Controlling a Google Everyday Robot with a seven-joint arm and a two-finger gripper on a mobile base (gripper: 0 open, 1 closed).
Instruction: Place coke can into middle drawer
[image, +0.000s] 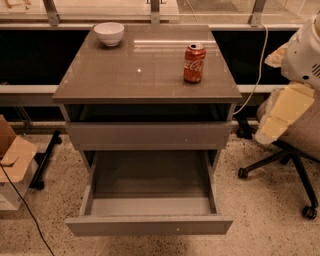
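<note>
At the left edge of the frame a cardboard box (14, 159) sits on the speckled floor, with a thin dark cable (25, 212) trailing past it toward the lower left. Just right of the box is the black foot of a stand (44, 159). None of these touches the table (125, 80), a grey-brown cabinet that fills the middle of the frame.

A white bowl (109, 33) stands upright on the table top near the upper-left corner. It is well apart from the coke can (194, 62), which stands upright on the right half of the top, near the right edge and set back from the front edge. The surface between bowl and can is bare and glossy.

Below the top is a dark open slot, then a closed drawer front (150, 135). Under that, the middle drawer (125, 226) is pulled out toward the bottom of the frame. Its grey floor is bare, its sides are low, and there is open room above it.

Right of the table a white cord (256, 75) hangs down from the upper right. A wheeled office chair (295, 150) stands close to the table's right side.

The end effector (276, 119), pale cream under a white arm, hangs at the right edge of the frame over the chair. It is right of the can and lower, clear of it and of the table. It is open; it holds nothing visible.
</note>
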